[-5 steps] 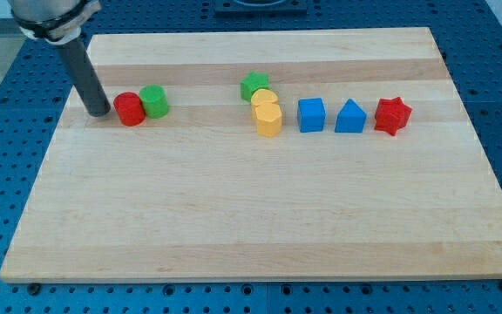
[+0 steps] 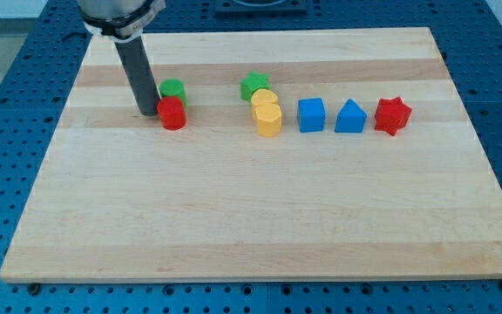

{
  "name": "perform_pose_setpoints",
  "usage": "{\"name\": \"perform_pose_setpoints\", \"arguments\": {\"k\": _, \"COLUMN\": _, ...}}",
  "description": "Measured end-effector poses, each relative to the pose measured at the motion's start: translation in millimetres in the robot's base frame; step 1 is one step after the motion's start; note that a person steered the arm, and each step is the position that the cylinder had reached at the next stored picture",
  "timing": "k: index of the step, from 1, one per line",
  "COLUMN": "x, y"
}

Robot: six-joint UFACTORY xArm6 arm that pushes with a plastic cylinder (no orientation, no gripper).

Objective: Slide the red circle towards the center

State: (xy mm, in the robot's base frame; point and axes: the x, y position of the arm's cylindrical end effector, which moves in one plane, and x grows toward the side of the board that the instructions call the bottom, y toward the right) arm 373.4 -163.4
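Observation:
The red circle (image 2: pixel 172 113) lies on the wooden board (image 2: pixel 251 209) in the upper left part. My tip (image 2: pixel 149 112) touches its left side. A green circle (image 2: pixel 173 89) sits just above the red circle, touching it. The dark rod rises from the tip toward the view's top.
A green block (image 2: pixel 254 85) sits at upper middle, with a yellow block (image 2: pixel 264 99) and a yellow heart-like block (image 2: pixel 269 119) below it. To the right stand a blue cube (image 2: pixel 311 114), a blue triangular block (image 2: pixel 350 117) and a red star (image 2: pixel 392 115).
My tip moved right and pushed the red circle to the right. The green circle shifted right and now lies above the red circle instead of at its right.

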Motion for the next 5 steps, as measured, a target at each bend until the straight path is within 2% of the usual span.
{"name": "perform_pose_setpoints", "arguments": {"k": 2, "x": 12.2, "y": 3.5}}
{"name": "perform_pose_setpoints", "arguments": {"k": 4, "x": 0.4, "y": 59.4}}
{"name": "perform_pose_setpoints", "arguments": {"k": 5, "x": 6.7, "y": 67.5}}
